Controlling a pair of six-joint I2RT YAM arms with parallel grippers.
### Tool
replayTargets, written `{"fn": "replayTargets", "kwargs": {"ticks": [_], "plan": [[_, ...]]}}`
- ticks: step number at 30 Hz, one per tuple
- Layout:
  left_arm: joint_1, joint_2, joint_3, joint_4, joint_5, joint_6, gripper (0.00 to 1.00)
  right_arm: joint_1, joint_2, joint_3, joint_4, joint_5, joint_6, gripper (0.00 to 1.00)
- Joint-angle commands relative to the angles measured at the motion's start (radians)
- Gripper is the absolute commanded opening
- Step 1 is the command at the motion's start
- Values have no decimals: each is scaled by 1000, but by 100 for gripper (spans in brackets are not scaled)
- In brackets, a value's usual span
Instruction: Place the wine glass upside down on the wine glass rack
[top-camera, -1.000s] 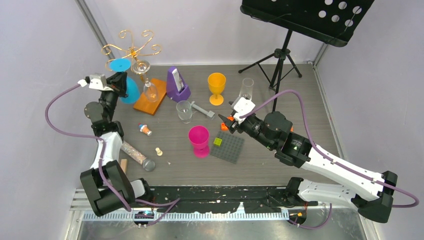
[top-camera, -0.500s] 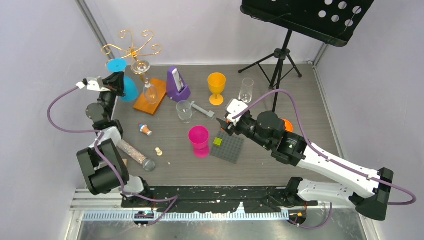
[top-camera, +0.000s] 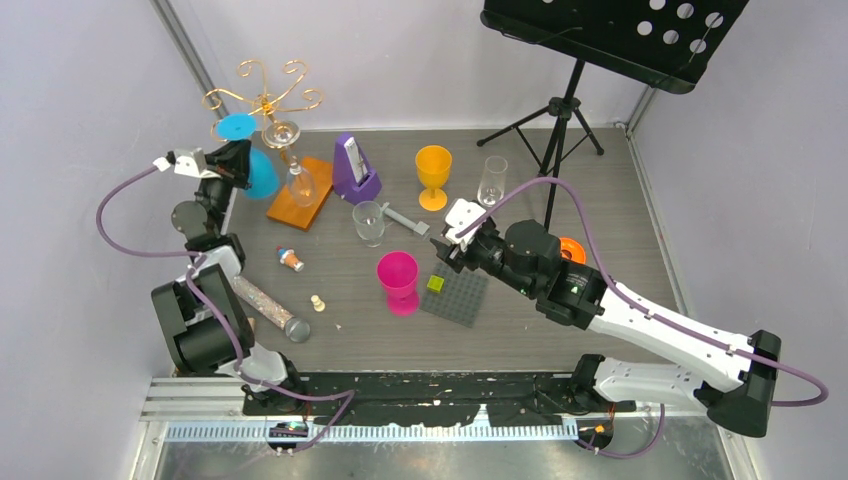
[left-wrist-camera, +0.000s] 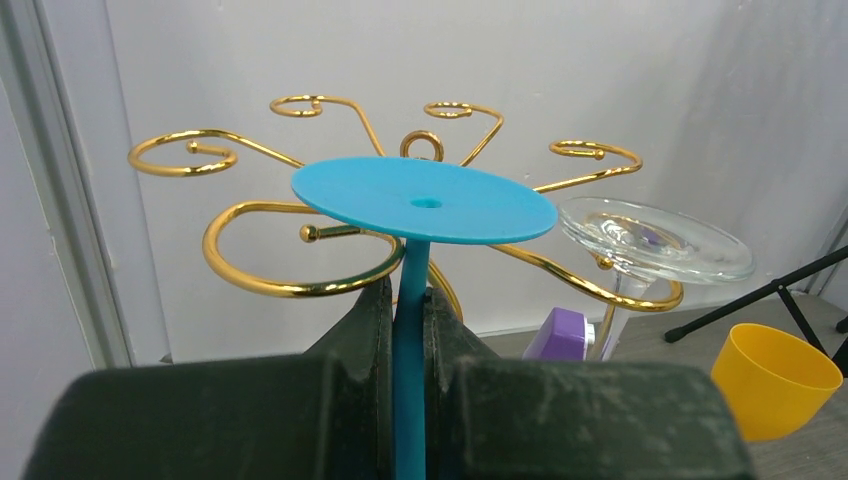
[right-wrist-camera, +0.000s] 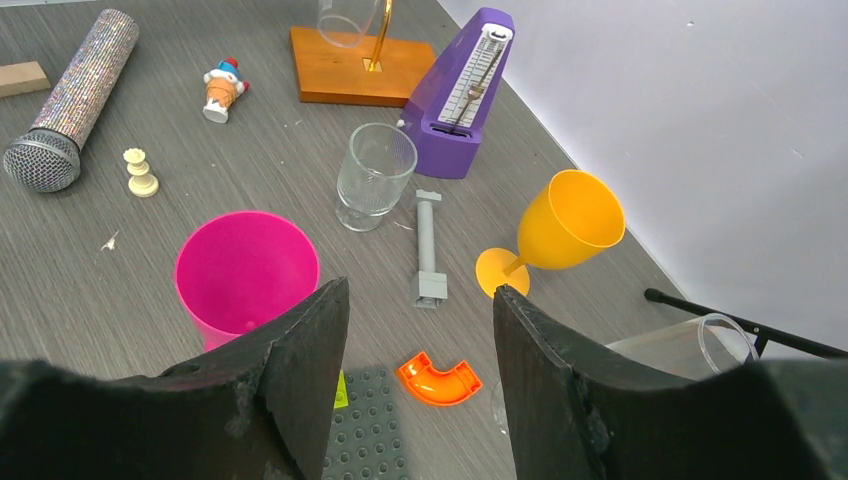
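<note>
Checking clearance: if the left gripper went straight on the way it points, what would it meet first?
Probably the nearest gold loop of the wine glass rack, just ahead of the left gripper holding the blue wine glass; depth is unclear.

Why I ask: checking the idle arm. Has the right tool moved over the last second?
Yes. Seen from above, the right tool has shifted left: its wrist was below the clear flute, now it sits below the gap between flute and orange goblet.

Beside the rack (top-camera: 292, 208), left claw (top-camera: 238, 160) holds blue wine glass (top-camera: 263, 176) inverted.
</note>
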Motion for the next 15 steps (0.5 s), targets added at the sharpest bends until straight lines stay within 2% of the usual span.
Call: {"fn": "replayTargets", "kwargs": {"ticks": [1,15], "plan": [[7,10,61,44,9,0,0,-1,7,51,21,-7,-4,61],[7,74,110,23,-5,-6,0,0,11,53,12,-4,-6,61]]}}
